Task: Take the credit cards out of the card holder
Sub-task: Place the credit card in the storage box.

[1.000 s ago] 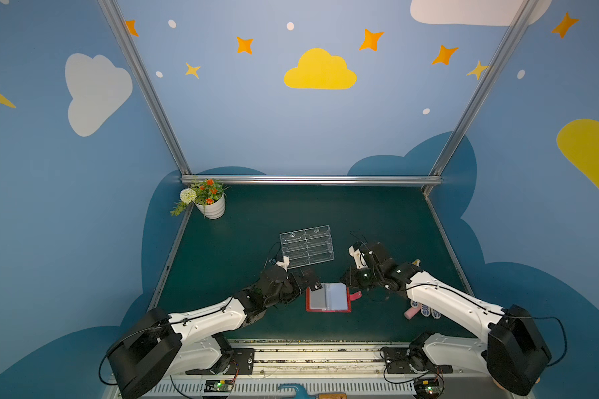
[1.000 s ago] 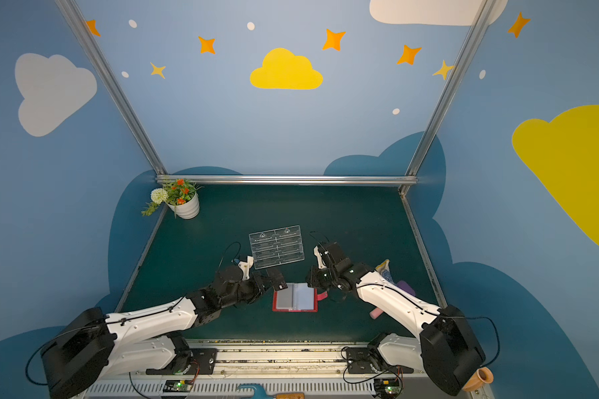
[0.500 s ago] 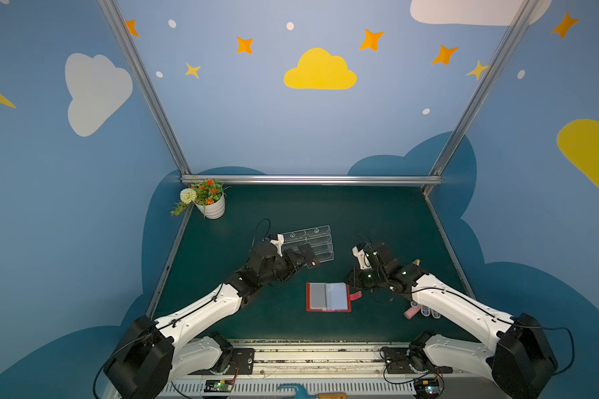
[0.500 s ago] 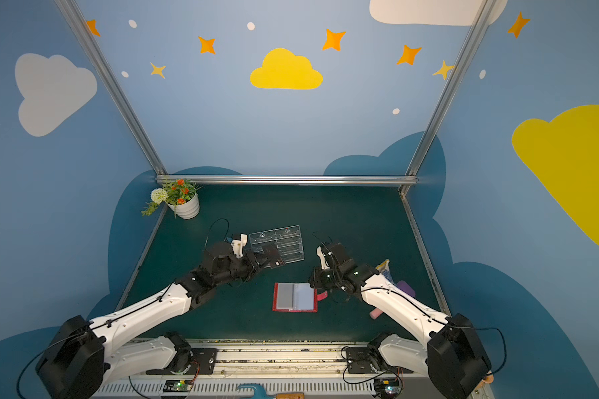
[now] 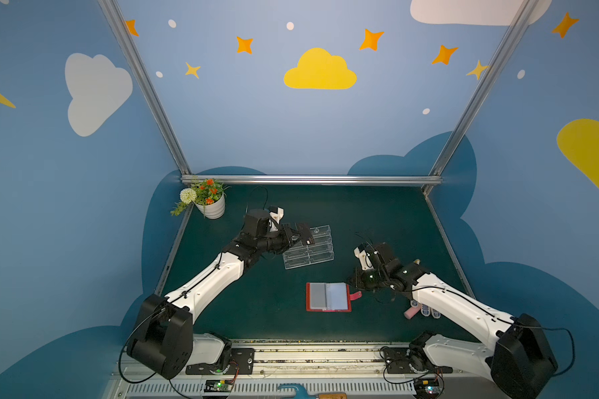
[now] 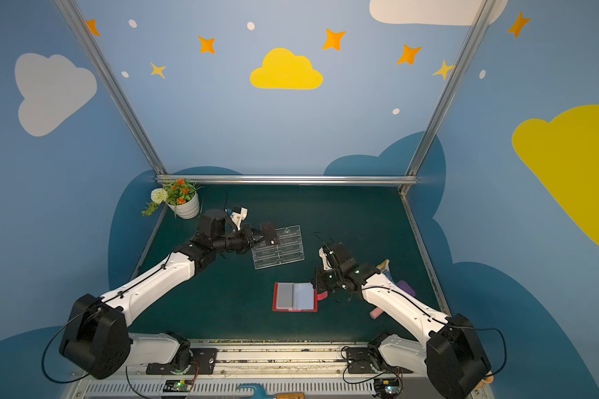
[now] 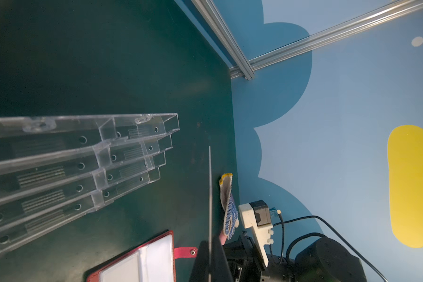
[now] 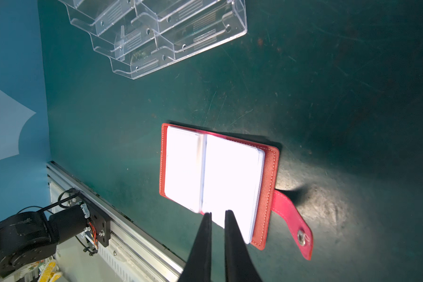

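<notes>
Left hand (image 5: 296, 237), gripping a credit card (image 5: 305, 230), has moved to the stand (image 5: 313, 254); only wrist view shows right hand (image 8: 216, 214) nearly closed.

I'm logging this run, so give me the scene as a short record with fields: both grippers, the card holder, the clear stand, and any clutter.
left gripper: shut on a dark credit card, by the far tier of the clear acrylic stand
right gripper: jaws almost together, empty, at the card holder's edge near the snap tab
card holder: open flat on the green table, sleeve pages up
clear acrylic stand: slots look empty
clutter: flower pot in the far corner; glove and pink item along the right edge
</notes>
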You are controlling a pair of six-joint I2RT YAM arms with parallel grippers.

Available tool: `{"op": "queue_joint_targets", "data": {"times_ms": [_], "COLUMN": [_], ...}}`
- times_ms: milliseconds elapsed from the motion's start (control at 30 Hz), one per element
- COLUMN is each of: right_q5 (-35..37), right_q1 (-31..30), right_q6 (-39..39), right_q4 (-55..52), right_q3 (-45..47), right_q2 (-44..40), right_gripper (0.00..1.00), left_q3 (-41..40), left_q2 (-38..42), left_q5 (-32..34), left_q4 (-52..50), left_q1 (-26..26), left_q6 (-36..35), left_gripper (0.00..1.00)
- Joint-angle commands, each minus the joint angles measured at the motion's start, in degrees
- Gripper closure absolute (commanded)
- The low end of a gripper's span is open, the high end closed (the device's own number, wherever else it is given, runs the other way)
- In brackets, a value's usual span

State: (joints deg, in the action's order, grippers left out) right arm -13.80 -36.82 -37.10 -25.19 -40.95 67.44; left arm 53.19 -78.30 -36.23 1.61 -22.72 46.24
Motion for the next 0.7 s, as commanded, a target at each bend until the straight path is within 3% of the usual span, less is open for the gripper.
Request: {"op": "queue_joint_targets", "data": {"times_ms": [0, 200, 667], "right_q5": [-0.19, -1.62, -4.81], "right_q1": [0.47, 0.97, 1.4], "right_q6": [1.41, 2.81, 4.32], "right_q4": [-1.51, -1.52, 0.57], "right_q3": [-1.79, -2.84, -4.08], "right_q2": [0.87, 2.26, 6.38], "right_gripper": [0.9, 0.9, 0.91], "left_q3": [2.58, 6.87, 19.39], "left_q2": [-1.07, -2.98, -11.4], "left_q5": [-5.71, -4.63, -9.24], "left_q4": [-1.93, -8.55, -20.26], "left_q1": [1.13, 2.11, 2.29], "left_q6": [-5.72, -11.92, -23.69], "left_gripper": [0.96, 0.96, 0.96]}}
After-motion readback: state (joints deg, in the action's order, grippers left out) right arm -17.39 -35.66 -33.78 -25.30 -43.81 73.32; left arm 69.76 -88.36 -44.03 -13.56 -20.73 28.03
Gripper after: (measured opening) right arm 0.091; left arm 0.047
